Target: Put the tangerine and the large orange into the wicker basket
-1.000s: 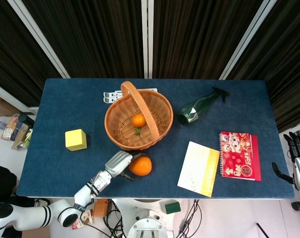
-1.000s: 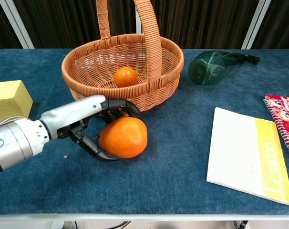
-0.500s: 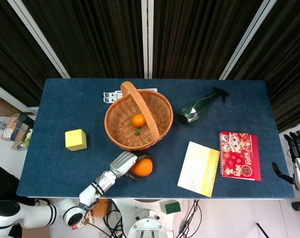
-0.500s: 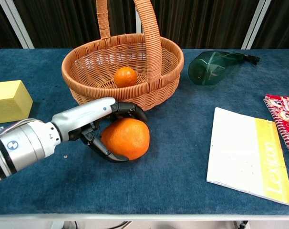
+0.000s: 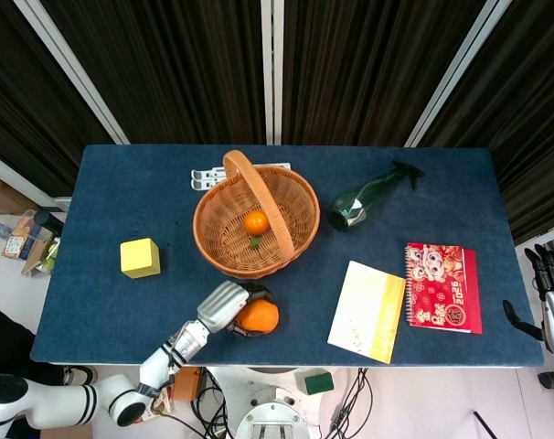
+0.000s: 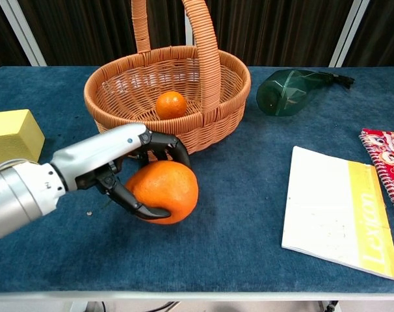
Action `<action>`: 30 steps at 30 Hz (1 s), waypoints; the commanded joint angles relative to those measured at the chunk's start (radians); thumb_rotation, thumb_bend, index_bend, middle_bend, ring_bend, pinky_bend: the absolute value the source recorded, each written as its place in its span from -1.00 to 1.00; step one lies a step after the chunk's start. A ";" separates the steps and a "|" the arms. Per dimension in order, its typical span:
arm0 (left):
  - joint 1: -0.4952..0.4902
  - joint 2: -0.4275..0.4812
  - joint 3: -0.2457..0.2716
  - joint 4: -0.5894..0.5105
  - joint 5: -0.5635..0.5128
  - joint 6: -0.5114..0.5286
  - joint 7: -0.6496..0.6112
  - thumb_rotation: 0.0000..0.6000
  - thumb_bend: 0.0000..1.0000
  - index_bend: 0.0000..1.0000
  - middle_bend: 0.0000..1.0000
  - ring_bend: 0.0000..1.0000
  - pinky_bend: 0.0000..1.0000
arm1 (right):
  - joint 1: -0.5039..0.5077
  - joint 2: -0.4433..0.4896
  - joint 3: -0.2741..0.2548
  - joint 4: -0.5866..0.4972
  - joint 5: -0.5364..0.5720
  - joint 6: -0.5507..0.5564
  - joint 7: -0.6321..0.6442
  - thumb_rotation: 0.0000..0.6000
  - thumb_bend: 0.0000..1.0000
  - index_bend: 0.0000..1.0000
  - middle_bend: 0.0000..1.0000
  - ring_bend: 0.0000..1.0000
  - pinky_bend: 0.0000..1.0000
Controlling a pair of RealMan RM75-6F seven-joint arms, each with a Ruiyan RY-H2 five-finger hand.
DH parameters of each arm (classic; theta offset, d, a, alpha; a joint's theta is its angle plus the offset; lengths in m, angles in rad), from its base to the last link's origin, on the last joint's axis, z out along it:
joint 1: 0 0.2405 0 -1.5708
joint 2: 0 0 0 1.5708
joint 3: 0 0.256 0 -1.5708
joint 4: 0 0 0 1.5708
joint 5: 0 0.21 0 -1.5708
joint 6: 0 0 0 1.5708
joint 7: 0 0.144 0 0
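The wicker basket (image 5: pixel 224 245) (image 6: pixel 213 97) stands mid-table with the small tangerine (image 5: pixel 255 222) (image 6: pixel 170 104) lying inside it. My left hand (image 5: pixel 224 307) (image 6: pixel 112 166) grips the large orange (image 5: pixel 259 316) (image 6: pixel 163 191) just in front of the basket, fingers wrapped over its top and under its side. The orange seems slightly raised off the blue cloth. My right hand (image 5: pixel 549 291) hangs off the table's right edge, fingers apart and holding nothing.
A yellow block (image 5: pixel 140 257) (image 6: pixel 11 136) sits to the left. A green glass bottle (image 5: pixel 361 203) (image 6: pixel 293 91) lies right of the basket. A yellow-white booklet (image 5: pixel 367 311) (image 6: pixel 343 211) and a red calendar (image 5: pixel 443 287) lie further right. A white object (image 5: pixel 207 176) lies behind the basket.
My left hand closed tighter round the large orange and drew it slightly toward the front edge, lifting it a little. The right hand has not moved.
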 commanded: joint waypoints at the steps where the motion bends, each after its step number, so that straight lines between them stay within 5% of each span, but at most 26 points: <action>1: 0.040 0.111 0.008 -0.121 0.032 0.089 0.045 1.00 -0.60 -0.22 -0.11 -0.15 0.16 | 0.001 0.000 0.000 0.000 0.000 -0.001 0.000 1.00 -0.35 -1.00 -1.00 -1.00 -1.00; 8: 0.078 0.275 -0.091 -0.258 0.011 0.222 0.141 1.00 -0.60 -0.21 -0.08 -0.15 0.16 | 0.003 -0.004 -0.003 -0.003 -0.004 -0.004 -0.011 1.00 -0.35 -1.00 -1.00 -1.00 -1.00; 13: 0.021 0.303 -0.210 -0.252 -0.158 0.127 0.169 1.00 -0.60 -0.20 -0.08 -0.15 0.16 | 0.003 -0.006 -0.004 -0.007 -0.007 -0.003 -0.019 1.00 -0.35 -1.00 -1.00 -1.00 -1.00; 21: -0.147 0.194 -0.302 -0.103 -0.363 -0.100 0.246 1.00 -0.60 -0.20 -0.10 -0.16 0.14 | 0.008 -0.006 -0.003 -0.001 0.001 -0.016 -0.012 1.00 -0.35 -1.00 -1.00 -1.00 -1.00; 30: -0.283 0.043 -0.355 0.120 -0.498 -0.201 0.305 1.00 -0.60 -0.19 -0.12 -0.19 0.10 | 0.011 0.001 -0.002 0.008 0.006 -0.028 0.012 1.00 -0.35 -1.00 -1.00 -1.00 -1.00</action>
